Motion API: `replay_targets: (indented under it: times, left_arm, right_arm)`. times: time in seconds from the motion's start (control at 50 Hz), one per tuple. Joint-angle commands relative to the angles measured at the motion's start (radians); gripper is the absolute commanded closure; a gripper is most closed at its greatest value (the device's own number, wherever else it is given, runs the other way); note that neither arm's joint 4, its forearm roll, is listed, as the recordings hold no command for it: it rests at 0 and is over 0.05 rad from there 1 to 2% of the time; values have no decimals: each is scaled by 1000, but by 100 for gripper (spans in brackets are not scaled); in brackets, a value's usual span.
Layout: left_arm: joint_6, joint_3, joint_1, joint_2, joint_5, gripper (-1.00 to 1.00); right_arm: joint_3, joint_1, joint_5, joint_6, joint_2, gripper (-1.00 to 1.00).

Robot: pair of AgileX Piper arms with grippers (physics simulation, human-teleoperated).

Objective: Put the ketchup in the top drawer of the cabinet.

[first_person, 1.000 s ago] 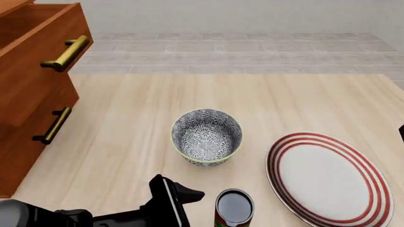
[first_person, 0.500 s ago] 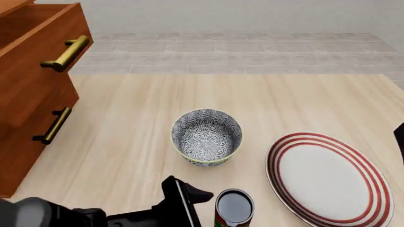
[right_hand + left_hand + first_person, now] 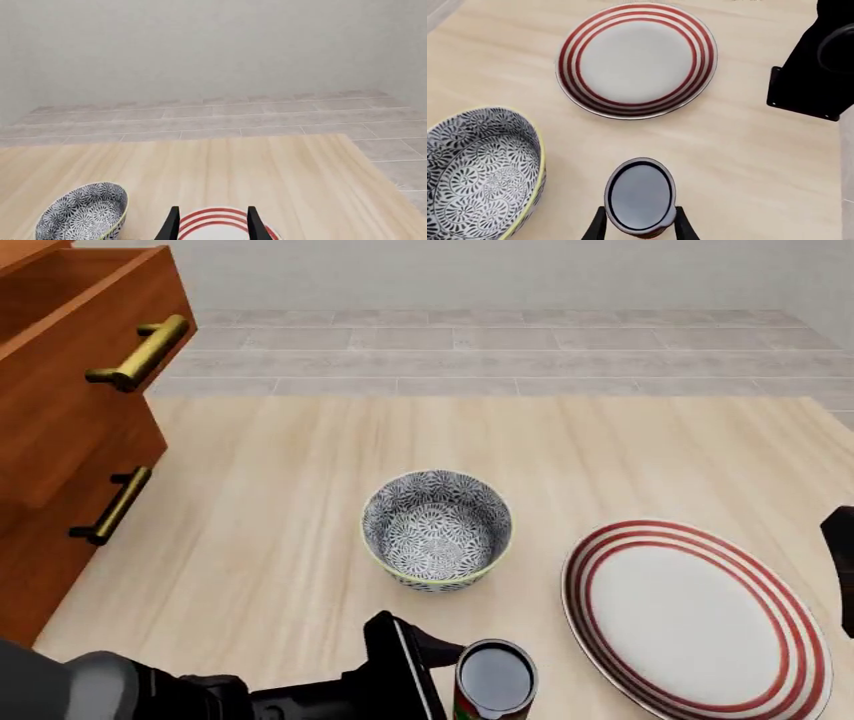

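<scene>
The ketchup can [image 3: 495,680] stands upright at the table's front edge; its grey top also shows in the left wrist view [image 3: 640,196]. My left gripper [image 3: 639,226] is open, and one finger [image 3: 596,229] stands on each side of the can. In the front view the left gripper [image 3: 434,652] is just left of the can. The top drawer [image 3: 74,315] of the cabinet [image 3: 47,500] is pulled open at the far left, with its brass handle [image 3: 140,352] showing. My right gripper [image 3: 212,222] is open and empty beside the plate.
A grey patterned bowl [image 3: 437,530] sits just beyond the can. A red-ringed white plate [image 3: 694,615] lies to the can's right. The right arm [image 3: 841,575] shows at the right edge. The lower drawer handle [image 3: 114,505] is brass.
My left gripper has moved right, up to the can, and its fingers now stand on either side of it. The right arm has edged further into the front view at the right edge.
</scene>
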Motion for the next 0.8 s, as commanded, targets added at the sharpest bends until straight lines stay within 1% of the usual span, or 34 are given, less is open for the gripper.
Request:
replay_targets:
  times: [0.02,0.1,0.16,0.18,0.28,0.32,0.36,0.38,0.4,0.46,0.5,0.54,0.58,0.64,0.68,0.76,0.8]
  left_arm:
    - [21,-23,-9,11,6,-100]
    - [27,-25,-11,1,7,-100]
    - [35,-33,-11,20,3,-100]
    - [29,-43,-2,36,10,-100]
    - [19,-41,-4,21,10,-100]
    - [2,-43,-5,18,15,-100]
    - [8,-32,6,-7,7,-100]
    - [-14,-35,16,-13,16,-100]
    - [-17,-37,14,-16,22,100]
    - [-16,-33,17,-27,23,100]
    - [-13,-33,34,-33,28,100]
    - [-2,-26,28,-50,29,100]
    - [-6,-27,31,-63,41,100]
    - [5,-18,44,-122,66,100]
    - [-7,-16,48,-169,95,100]
    - [-2,-11,41,-228,131,100]
    - [7,-5,37,-266,147,100]
  right_arm:
    - [12,6,-5,-3,0,-100]
    - [11,11,-2,-3,0,-100]
    - [16,10,-4,-3,0,-100]
    - [17,10,-5,-3,0,-100]
    - [16,8,-6,9,0,-100]
    - [17,9,-7,13,0,-100]
    - [17,10,-8,13,0,-100]
    - [16,12,-8,14,0,-100]
    - [15,13,-7,12,0,-100]
    - [11,14,-3,14,0,-100]
    - [10,14,-1,13,0,-100]
    - [8,13,0,13,0,-100]
    - [7,13,0,13,0,-100]
    - [5,14,1,13,0,-100]
    - [0,14,3,10,0,-100]
    - [3,14,-2,10,0,-100]
    - [1,14,-1,19,0,-100]
